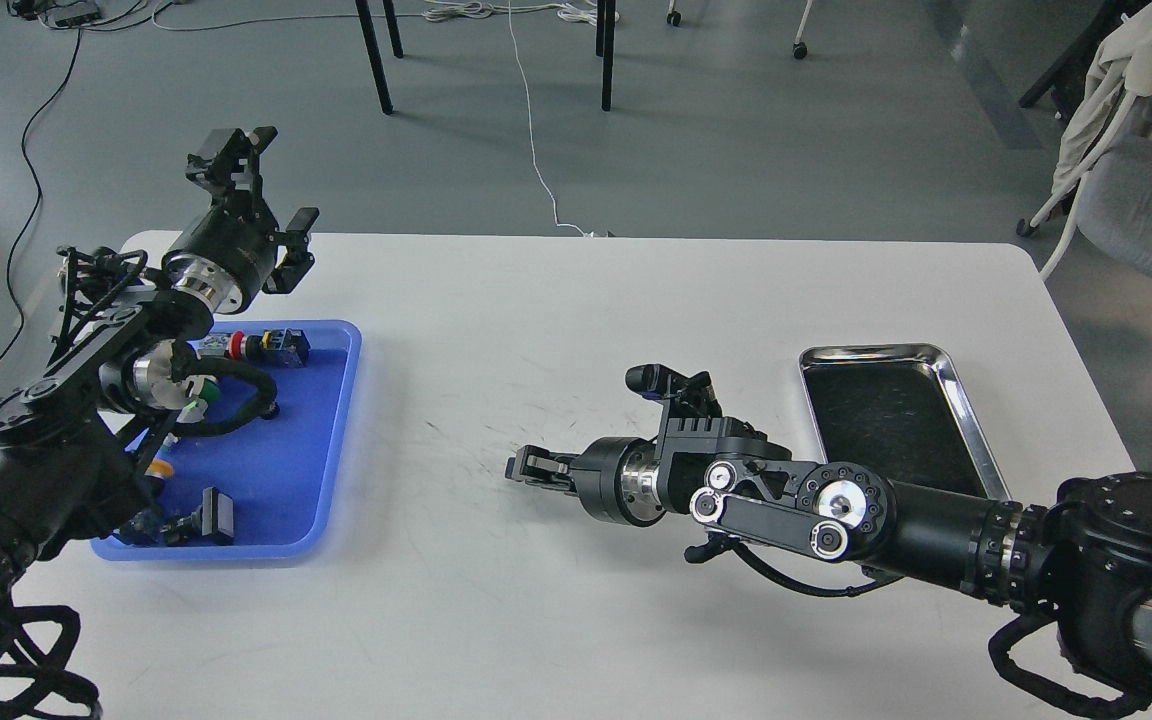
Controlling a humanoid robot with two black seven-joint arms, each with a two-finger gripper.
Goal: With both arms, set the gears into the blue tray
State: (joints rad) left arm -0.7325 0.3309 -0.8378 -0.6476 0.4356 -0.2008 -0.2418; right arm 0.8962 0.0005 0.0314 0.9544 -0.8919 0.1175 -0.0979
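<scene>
Head view: right tool (521,467) sits low over the bare mid tabletop (556,330), pointing toward 9 o'clock. Fingers look pressed together w/ nothing visible between them, so closed and empty as far as can be seen. Right arm (836,510) runs out from the 4 o'clock corner, silver wrist ring just behind the tool, small camera block on top of the wrist.

Left tool (261,180) is raised at approx 10 o'clock, above the far edge of the tabletop, pointing up and away. Fingers spread wide apart, nothing held. Left arm (86,400) comes in from the 8 o'clock corner and crosses over the near-left part of the blue tray (331,440), hiding some of it.

Blue tray lies flat on the tabletop at 9 o'clock, well apart from the right tool. Inside: switch parts w/ red (234,345), green (198,397) and yellow caps, plus a black blocky part (216,515) near its 6 o'clock rim. One small dark round item (271,408) sits mid-tray beside the cable sleeve; too small to tell if it's a gear. No other gear can be made out.

Steel tray (976,440) at 3 o'clock, dark bottom, its near end covered by the right arm. Floor beyond the tabletop at 12 o'clock shows chair legs (376,50) and a white cable (534,150).
</scene>
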